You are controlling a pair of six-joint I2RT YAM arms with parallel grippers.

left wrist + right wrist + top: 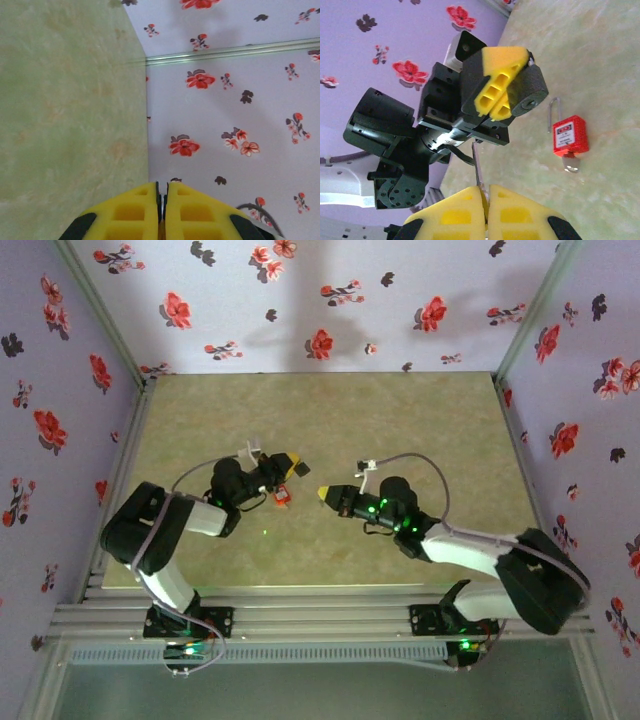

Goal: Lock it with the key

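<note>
Your right gripper [484, 189] clenched on key [477, 165]; left gripper [161, 186] clenched; red padlock [569, 140] lay mid-table [600, 60].

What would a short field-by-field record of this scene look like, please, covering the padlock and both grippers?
surface: pale green mottled table
lock: red padlock with a silver shackle, lying flat on the table, held by neither gripper
left gripper: shut, nothing seen between its yellow pads, beside the padlock
right gripper: shut, pointing at the left gripper
between right pads: thin silver strip sticking out, possibly the key's blade, cannot confirm
</note>
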